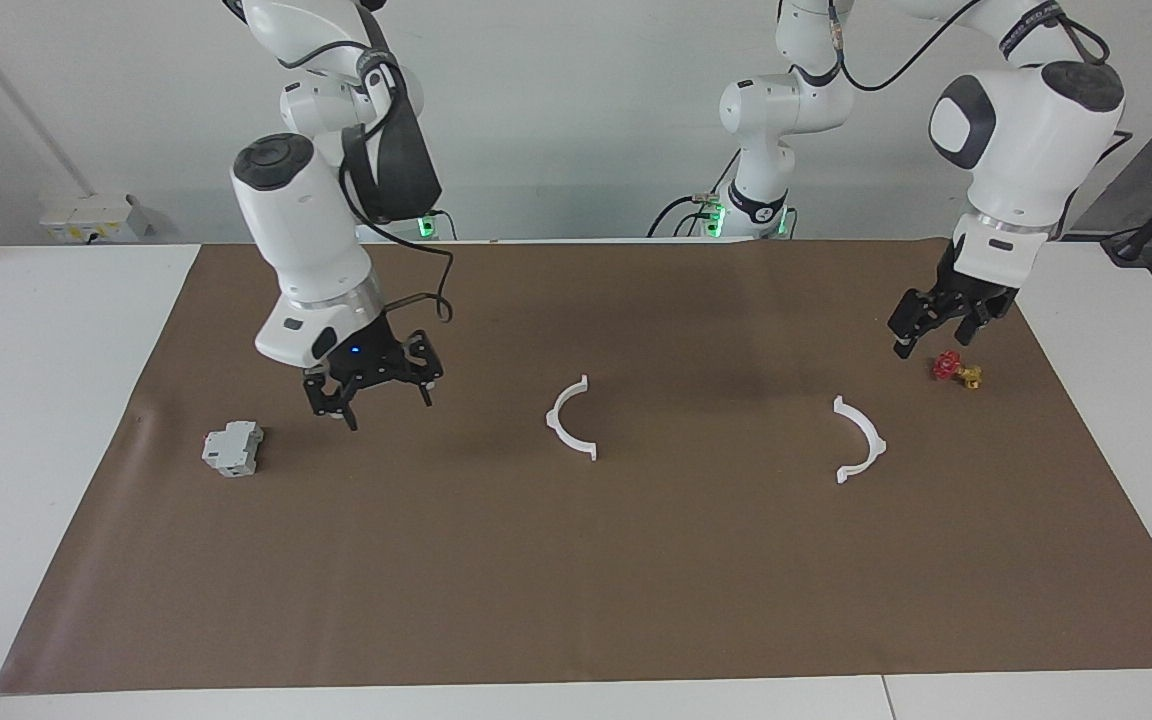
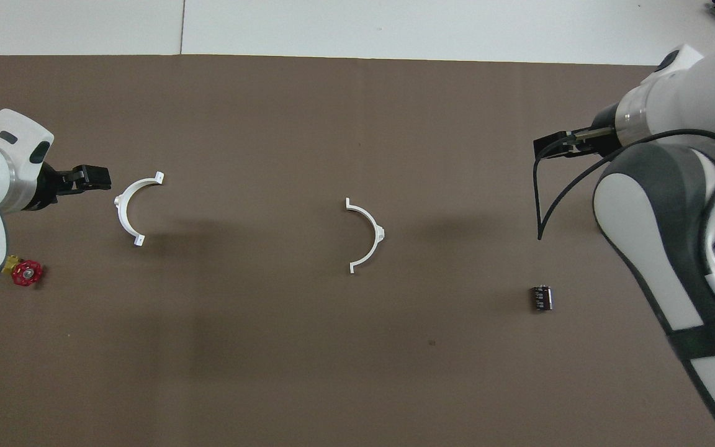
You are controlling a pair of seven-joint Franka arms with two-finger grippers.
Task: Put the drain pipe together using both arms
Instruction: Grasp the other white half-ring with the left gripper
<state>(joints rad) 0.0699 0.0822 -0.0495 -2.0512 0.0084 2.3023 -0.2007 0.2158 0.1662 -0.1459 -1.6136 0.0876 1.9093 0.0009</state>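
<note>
Two white half-rings of the drain pipe lie apart on the brown mat. One (image 1: 552, 424) (image 2: 375, 230) is near the mat's middle. The other (image 1: 879, 440) (image 2: 120, 208) lies toward the left arm's end. My left gripper (image 1: 934, 342) (image 2: 100, 178) hangs open and empty over the mat, well to the side of a small red-and-yellow valve and beside that second half-ring. My right gripper (image 1: 386, 410) (image 2: 550, 146) hangs open and empty over the mat, between the grey block and the middle half-ring. Neither gripper touches anything.
A grey-white boxy block (image 1: 233, 448) (image 2: 542, 297) sits toward the right arm's end. The red-and-yellow valve (image 1: 954, 368) (image 2: 25, 272) sits toward the left arm's end, nearer to the robots than the half-ring there. The brown mat (image 1: 576, 580) covers most of the white table.
</note>
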